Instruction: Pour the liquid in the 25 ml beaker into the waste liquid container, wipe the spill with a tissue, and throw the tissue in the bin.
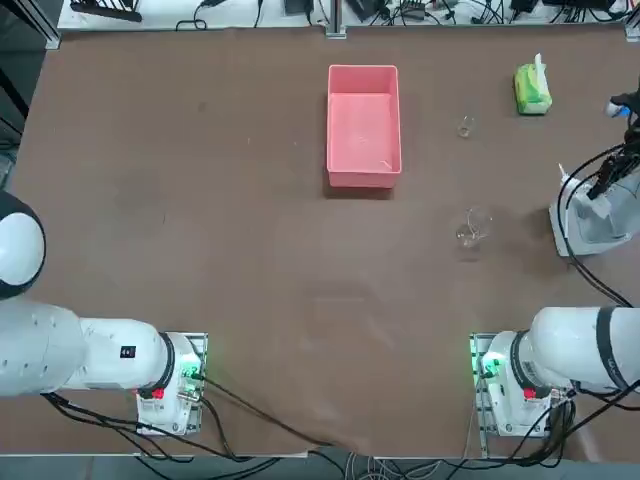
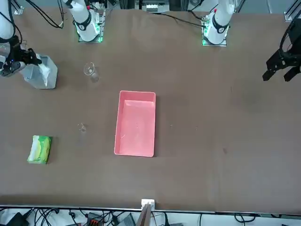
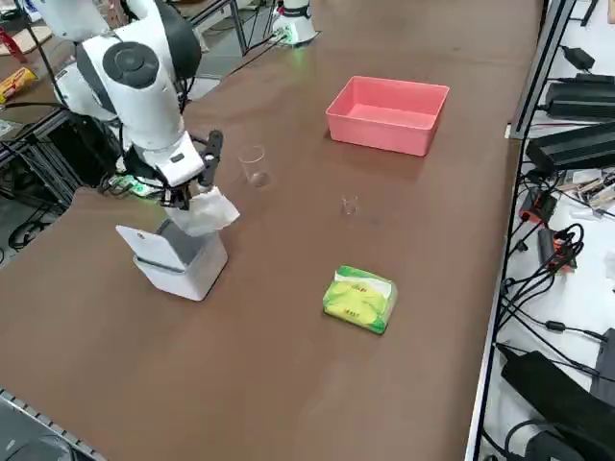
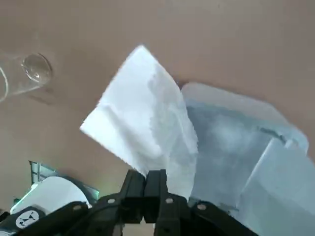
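Right now my right pincer (image 4: 150,184) is clamped on the small white crumpled paper tissue (image 4: 142,118), which hangs just above the small light grey square box bin (image 4: 236,147), its open mouth directly below and slightly to one side.

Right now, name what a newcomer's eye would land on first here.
The right gripper, shut on the tissue, hangs above the bin at the table's right edge. Next comes the waste liquid container, far across mid-table, and the yellow-green tissue pack by the far right corner.
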Action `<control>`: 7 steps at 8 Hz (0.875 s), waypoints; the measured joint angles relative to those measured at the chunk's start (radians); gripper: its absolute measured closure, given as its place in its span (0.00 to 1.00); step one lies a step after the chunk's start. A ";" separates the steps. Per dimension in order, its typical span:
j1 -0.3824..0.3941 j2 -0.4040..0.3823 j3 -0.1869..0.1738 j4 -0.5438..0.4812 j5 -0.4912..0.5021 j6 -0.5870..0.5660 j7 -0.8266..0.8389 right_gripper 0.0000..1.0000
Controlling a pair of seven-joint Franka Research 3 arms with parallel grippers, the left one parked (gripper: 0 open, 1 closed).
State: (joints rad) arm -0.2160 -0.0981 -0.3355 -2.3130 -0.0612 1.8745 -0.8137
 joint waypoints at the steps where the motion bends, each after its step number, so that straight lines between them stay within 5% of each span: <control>1: -0.016 0.000 0.000 -0.006 -0.006 0.002 0.000 0.98; 7: -0.071 0.005 -0.002 -0.018 -0.032 0.023 0.000 0.96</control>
State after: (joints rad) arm -0.2874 -0.0936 -0.3374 -2.3309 -0.0937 1.8977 -0.8138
